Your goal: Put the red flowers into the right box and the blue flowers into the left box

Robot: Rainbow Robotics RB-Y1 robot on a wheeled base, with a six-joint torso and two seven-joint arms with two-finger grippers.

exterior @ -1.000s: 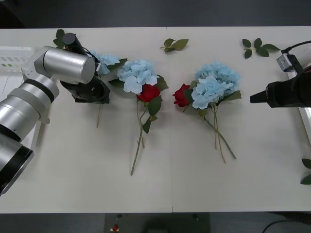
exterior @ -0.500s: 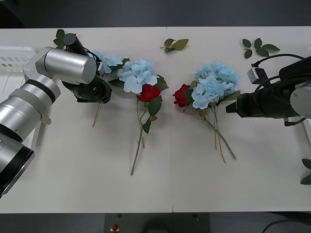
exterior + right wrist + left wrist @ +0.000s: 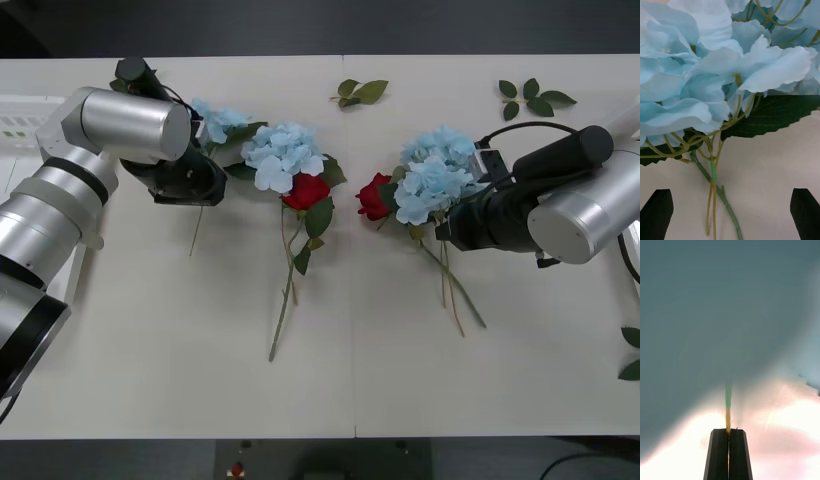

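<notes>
My left gripper (image 3: 192,183) is shut on the thin stem (image 3: 728,416) of a blue flower (image 3: 216,122), near the table's far left. My right gripper (image 3: 448,226) is open. Its black fingertips (image 3: 657,213) stand either side of the green stems (image 3: 714,180) under the right-hand bunch of blue flowers (image 3: 440,170). Another blue flower (image 3: 282,152) lies in the middle, with a red flower (image 3: 306,190) against it. A second red flower (image 3: 374,196) touches the right bunch. The left box (image 3: 20,125) shows at the left edge. The right arm mostly hides the right box.
Loose green leaf sprigs lie at the far side (image 3: 360,92), at the back right (image 3: 530,98) and at the right edge (image 3: 632,352). Long stems (image 3: 285,300) trail toward the front. The near edge of the table is bare.
My right arm has swung left, from the right edge to the stems of the right bunch. My left gripper has shifted slightly back and left with its blue flower.
</notes>
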